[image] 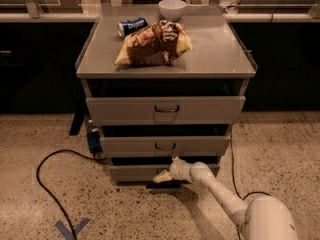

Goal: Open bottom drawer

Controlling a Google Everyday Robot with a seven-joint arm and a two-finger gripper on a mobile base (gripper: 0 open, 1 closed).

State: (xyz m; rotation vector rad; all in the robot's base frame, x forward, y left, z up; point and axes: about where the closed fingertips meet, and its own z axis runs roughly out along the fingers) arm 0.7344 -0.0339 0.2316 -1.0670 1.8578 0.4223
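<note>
The jaws of the gripper (162, 176) sit against the middle of the bottom drawer (131, 173) front; whether they clamp anything I cannot tell. That drawer is the lowest of three, near the floor. The surface (215, 49) above carries a snack bag (155, 44), a can (131, 26) and a bowl (172, 8).
</note>
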